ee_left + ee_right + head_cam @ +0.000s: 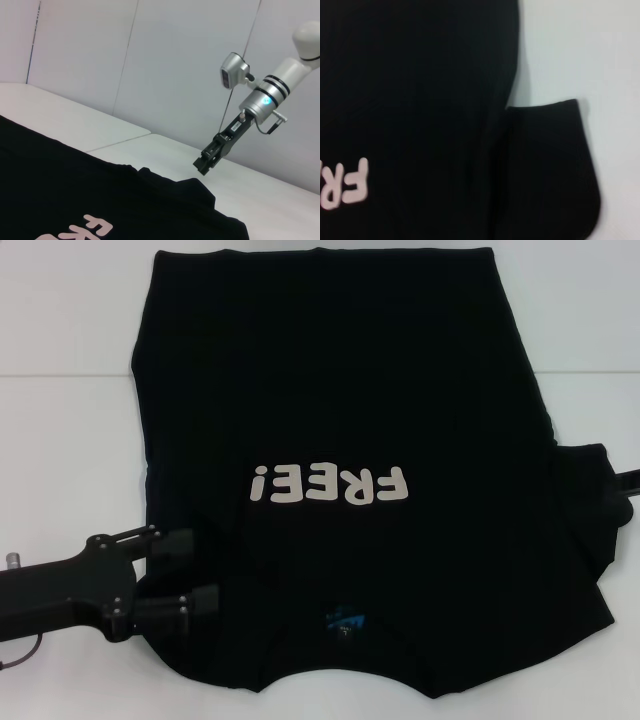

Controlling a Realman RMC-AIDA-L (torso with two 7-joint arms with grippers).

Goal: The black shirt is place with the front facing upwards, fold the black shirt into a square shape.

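Note:
The black shirt [340,390] lies flat on the white table [60,360], front up, with cream letters "FREE!" [330,484] and the blue neck label [345,620] toward me. My left gripper [205,570] is open over the shirt's near left shoulder, one finger [172,544] farther from me and one [200,600] nearer. The right sleeve [600,505] sticks out at the right. Only a black piece of my right gripper [627,480] shows there. In the left wrist view the right gripper [205,162] hangs above the table just beyond the shirt's sleeve [175,185]. The right wrist view shows the sleeve [550,170] from above.
Bare white table [580,50] surrounds the shirt on the left, right and far sides. A seam in the tabletop [115,142] runs past the shirt. A pale wall [150,60] stands behind the table.

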